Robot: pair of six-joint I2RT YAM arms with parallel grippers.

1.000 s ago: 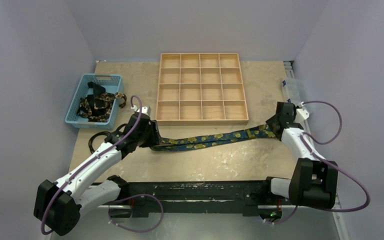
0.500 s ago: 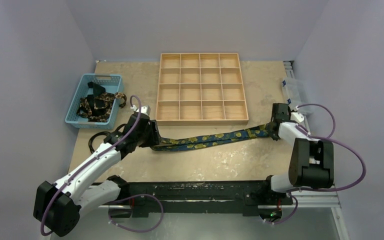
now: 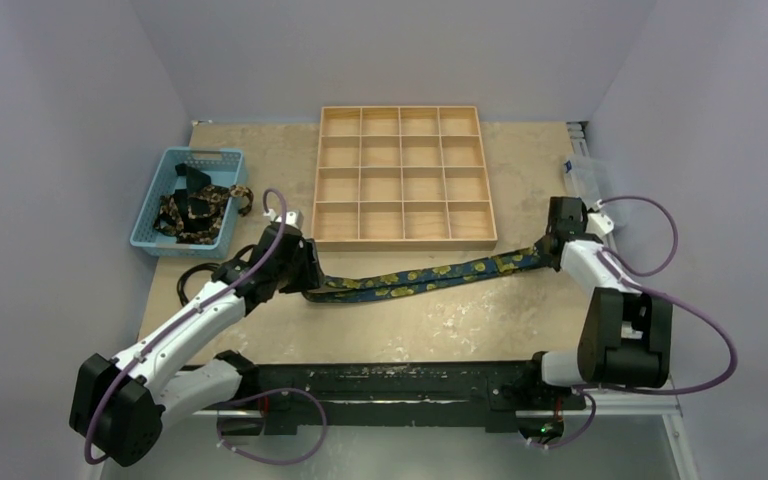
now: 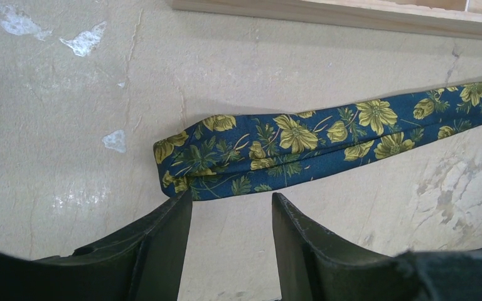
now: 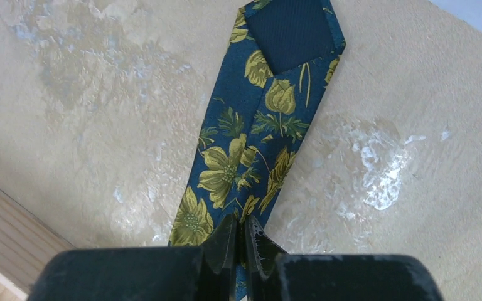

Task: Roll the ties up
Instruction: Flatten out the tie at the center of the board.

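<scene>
Since the earlier frame, the right arm had drawn its elbow inward and the right gripper (image 5: pixel 241 229) had shut, its jaws pinched together on the tie (image 3: pixel 420 275) a little way in from the pointed tip; the tip, with its dark lining face up, lay flat on the table (image 3: pixel 440 325) beyond the fingers. The tie stretched across the table just in front of the wooden tray (image 3: pixel 405 243), running from the right gripper toward the left one; this pinch probably served to anchor one end so the fabric would stay straight and taut for rolling. The left gripper (image 4: pixel 232 207) stood half open and held nothing; the tie's other end, doubled over on itself, lay just past its fingertips and not between them, so this gripper appeared staged to take that fold as the start of the roll. Further ties (image 3: pixel 195 212) sat bunched in the blue basket (image 3: pixel 150 215) at the left, well apart from the work; the tray compartments held nothing, so no roll had yet been completed.
</scene>
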